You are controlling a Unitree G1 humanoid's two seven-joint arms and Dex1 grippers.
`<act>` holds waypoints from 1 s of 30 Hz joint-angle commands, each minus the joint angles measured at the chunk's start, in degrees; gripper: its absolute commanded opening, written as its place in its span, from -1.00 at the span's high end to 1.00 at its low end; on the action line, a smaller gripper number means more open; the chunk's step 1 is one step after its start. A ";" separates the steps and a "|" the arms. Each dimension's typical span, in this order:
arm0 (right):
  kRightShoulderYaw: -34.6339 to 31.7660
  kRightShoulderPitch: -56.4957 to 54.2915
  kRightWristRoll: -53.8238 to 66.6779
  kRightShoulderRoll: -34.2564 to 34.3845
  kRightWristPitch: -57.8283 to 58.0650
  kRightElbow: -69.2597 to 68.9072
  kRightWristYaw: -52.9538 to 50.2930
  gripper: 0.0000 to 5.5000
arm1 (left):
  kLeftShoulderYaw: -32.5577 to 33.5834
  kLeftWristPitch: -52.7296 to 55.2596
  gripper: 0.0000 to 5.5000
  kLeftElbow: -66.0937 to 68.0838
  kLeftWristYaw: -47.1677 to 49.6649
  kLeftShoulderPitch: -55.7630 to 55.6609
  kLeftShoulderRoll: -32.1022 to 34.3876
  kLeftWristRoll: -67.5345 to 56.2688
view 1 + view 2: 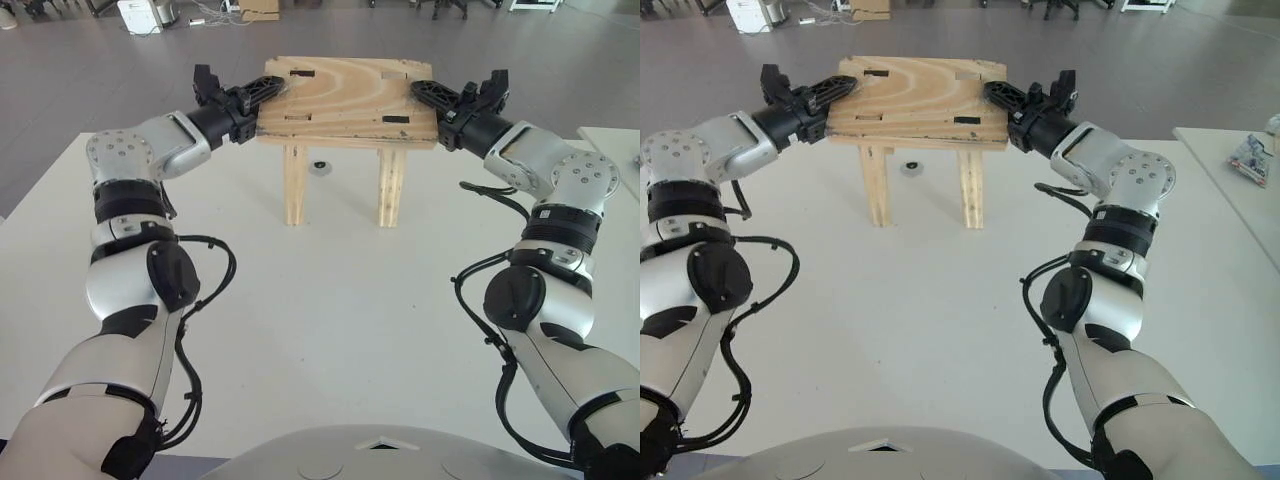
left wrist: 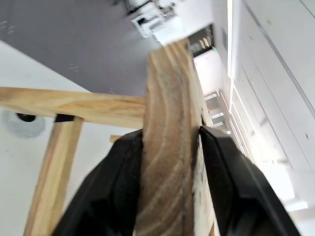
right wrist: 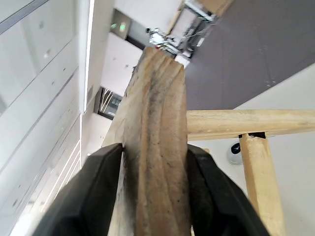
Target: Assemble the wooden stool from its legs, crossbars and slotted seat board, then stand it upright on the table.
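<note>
The wooden stool [image 1: 345,105] stands upright at the far middle of the white table [image 1: 330,310], slotted seat board [image 1: 915,95] on top, two front legs [image 1: 294,185] showing. My left gripper [image 1: 262,95] is shut on the seat board's left edge [image 2: 167,147]. On the opposite side my right gripper [image 1: 428,95] is shut on the board's right edge [image 3: 155,147]. Each wrist view shows black fingers [image 2: 118,187] pressed on both faces of the board, with a crossbar [image 3: 246,122] and leg [image 3: 263,182] behind.
A small round grey object [image 1: 320,166] lies on the table under the stool. A second table with a few items [image 1: 1252,152] stands at the right. Open table surface stretches between the stool and me.
</note>
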 commanded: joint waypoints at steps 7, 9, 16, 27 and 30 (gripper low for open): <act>0.74 -0.97 -9.89 3.33 -15.83 15.46 -23.52 0.17 | 2.26 -9.08 0.38 11.69 21.64 -0.17 -5.44 8.96; 1.60 -0.60 -9.09 2.95 -14.66 15.71 -20.84 0.04 | 1.79 -7.29 0.30 9.71 21.44 0.08 -6.00 10.28; 7.09 -0.33 -11.26 -4.60 -4.54 19.15 -7.19 -0.50 | -1.10 2.16 -0.17 -1.26 15.84 3.72 3.08 14.85; 0.21 7.69 -0.42 -15.44 -7.02 -5.04 30.85 -0.50 | -13.07 -31.21 -0.17 -43.89 -22.61 34.05 6.20 26.58; 17.97 28.63 -24.94 -15.92 -27.58 -14.26 31.43 -0.50 | -15.74 -44.10 -0.17 -47.28 -21.36 45.65 3.96 35.32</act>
